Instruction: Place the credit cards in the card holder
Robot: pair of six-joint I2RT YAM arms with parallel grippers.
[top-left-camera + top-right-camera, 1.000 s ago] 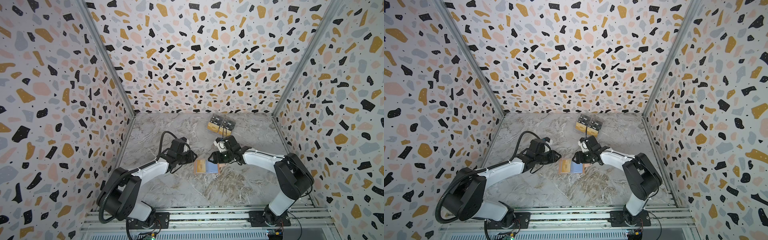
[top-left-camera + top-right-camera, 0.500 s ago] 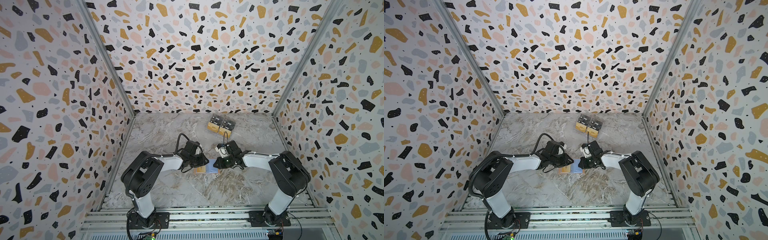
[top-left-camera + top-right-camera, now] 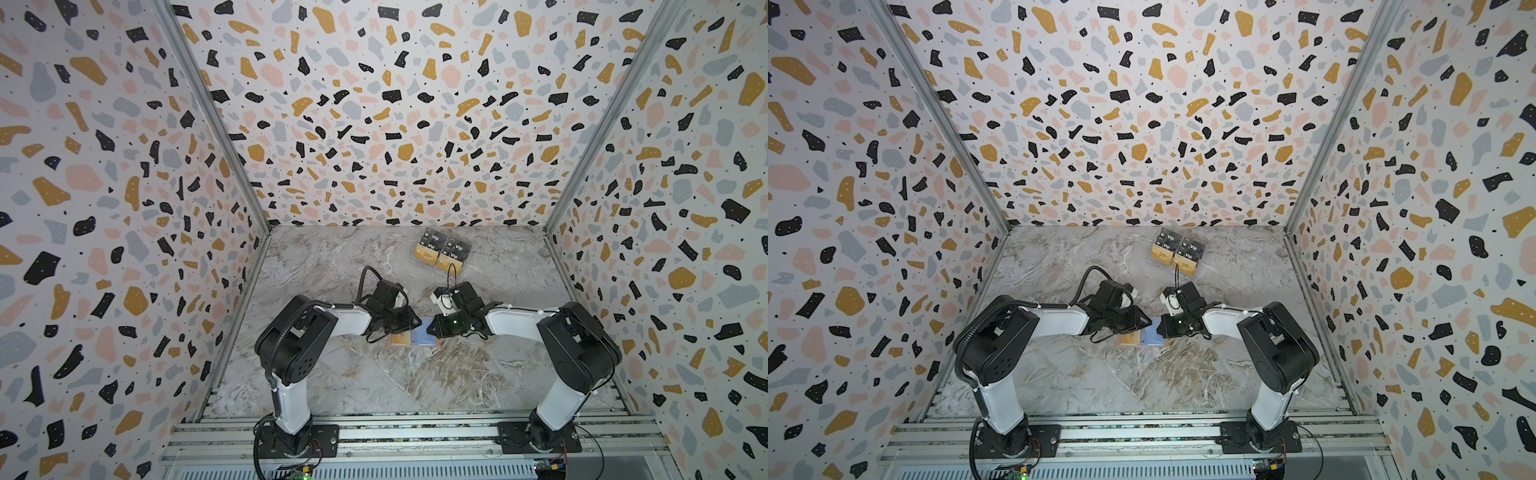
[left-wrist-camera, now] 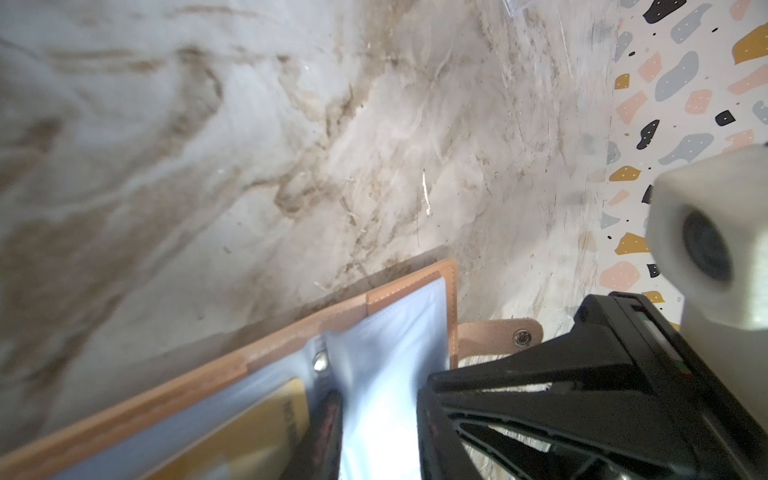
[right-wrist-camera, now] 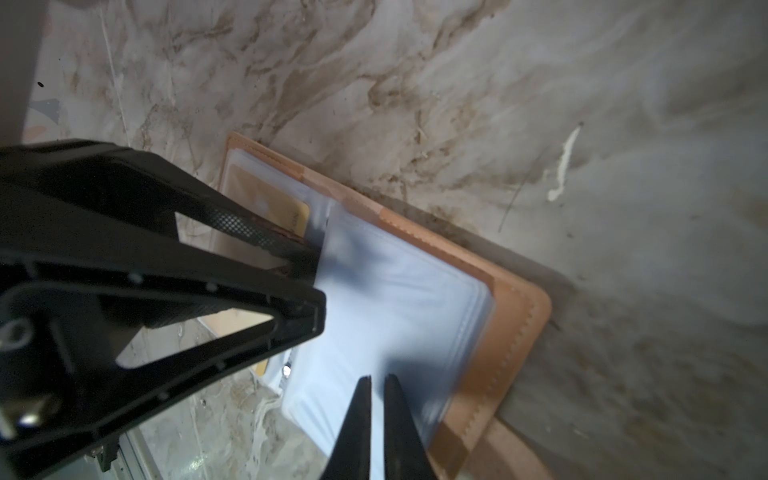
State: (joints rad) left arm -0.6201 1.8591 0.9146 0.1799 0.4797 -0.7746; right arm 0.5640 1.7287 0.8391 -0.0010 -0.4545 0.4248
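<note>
The card holder lies open on the marble table, in both top views. Its tan cover frames pale blue sleeves. A gold card sits in the sleeve on its left half. My left gripper is open at the spine, one sleeve standing between its fingers. My right gripper is shut on the edge of a right-hand sleeve. The other credit cards, black "Vip" and gold ones, lie at the back.
The holder's strap tab with its snap sticks out on the right side under my right gripper. Terrazzo walls close in the table on three sides. An aluminium rail carrying both arm bases runs along the front.
My left gripper has moved right, from beside the card holder onto its spine. My right gripper has closed from half open onto the sleeve edge.
</note>
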